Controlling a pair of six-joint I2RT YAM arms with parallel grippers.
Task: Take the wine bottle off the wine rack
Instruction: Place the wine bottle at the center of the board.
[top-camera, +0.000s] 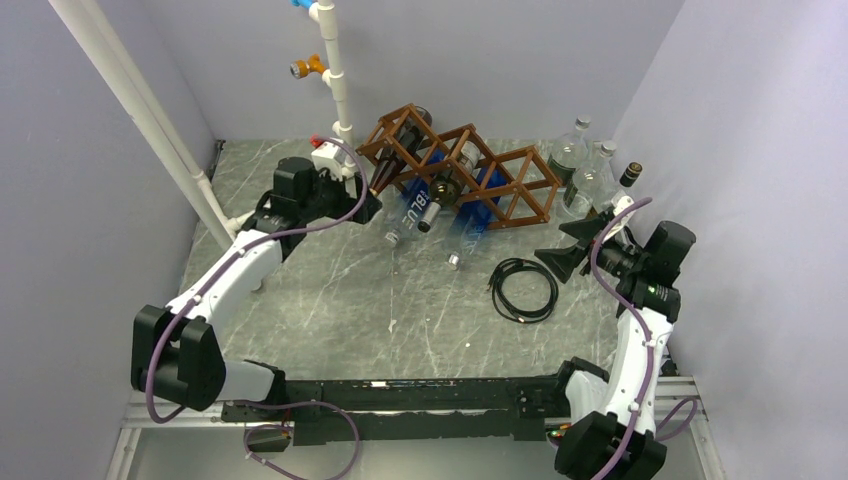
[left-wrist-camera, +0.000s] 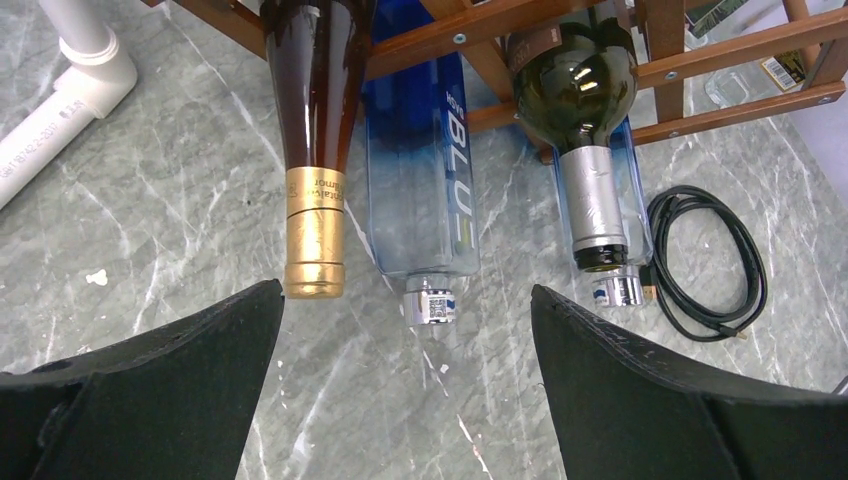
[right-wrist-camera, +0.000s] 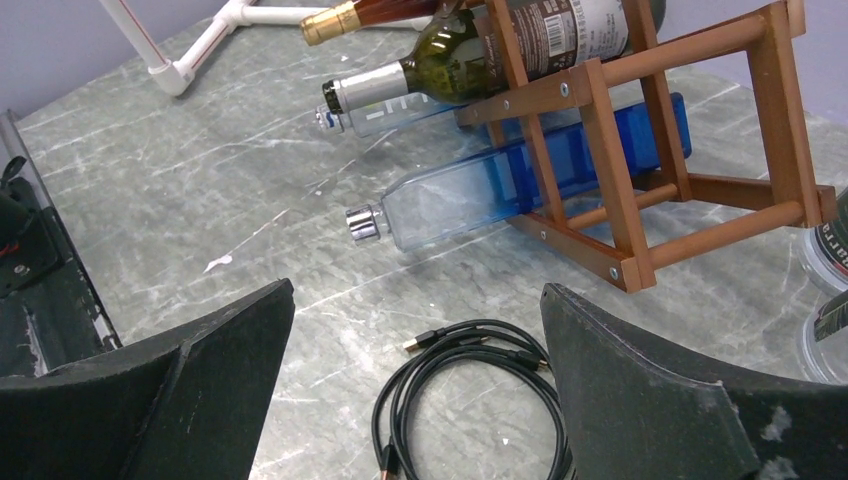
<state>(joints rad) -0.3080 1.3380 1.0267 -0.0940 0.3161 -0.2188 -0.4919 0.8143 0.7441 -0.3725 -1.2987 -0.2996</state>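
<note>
The wine rack (left-wrist-camera: 460, 38) is standing just ahead of the left gripper (left-wrist-camera: 405, 330), whose jaws are gaping wide. The brown wine bottle (left-wrist-camera: 315, 100) is lying in it, neck pointing at the left finger. The right gripper (right-wrist-camera: 415, 340) is also gaping, empty, with a black cable (right-wrist-camera: 490, 335) lying just ahead.

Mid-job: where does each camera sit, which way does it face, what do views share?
Top external: above, behind the bases, looking down on table and wine rack; both arms show.
Left wrist: on left arm, facing gold-capped bottle's neck; open left pincer shows.
Right wrist: on right arm, facing the rack's right end; open right pincer shows.
Shared: black cable, in all three.
</note>
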